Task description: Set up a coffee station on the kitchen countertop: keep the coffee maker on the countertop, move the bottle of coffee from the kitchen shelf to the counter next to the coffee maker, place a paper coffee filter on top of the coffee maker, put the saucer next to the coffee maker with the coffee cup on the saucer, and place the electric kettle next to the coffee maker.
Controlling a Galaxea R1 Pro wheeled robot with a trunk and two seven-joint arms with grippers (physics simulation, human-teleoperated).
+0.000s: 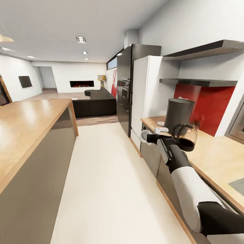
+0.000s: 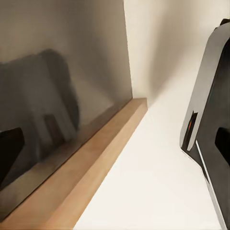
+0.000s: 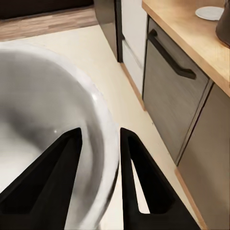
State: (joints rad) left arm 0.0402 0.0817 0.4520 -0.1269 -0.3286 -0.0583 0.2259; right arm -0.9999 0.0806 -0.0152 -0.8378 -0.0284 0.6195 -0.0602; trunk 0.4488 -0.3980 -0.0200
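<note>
My right gripper [image 1: 149, 137] is shut on the rim of the white coffee cup [image 1: 144, 136], held over the floor just off the kitchen countertop [image 1: 217, 159]. In the right wrist view its dark fingers [image 3: 136, 177] pinch the cup's wall [image 3: 52, 124]. The dark coffee maker [image 1: 178, 113] stands on the countertop with its carafe [image 1: 186, 136] beside it. The white saucer [image 1: 161, 123] [image 3: 210, 13] lies to the left of the maker. The thin black kitchen shelf [image 1: 198, 82] looks bare. My left gripper [image 2: 119, 143] shows dark fingertips [image 2: 12, 153] far apart, holding nothing.
The big wooden island [image 1: 27, 125] runs along the left, its grey side [image 2: 57, 72] close to my left hand. A white floor aisle [image 1: 105, 183] lies between island and cabinets. A grey drawer front with handle [image 3: 172, 62] sits under the worktop. A fridge [image 1: 147, 91] stands behind.
</note>
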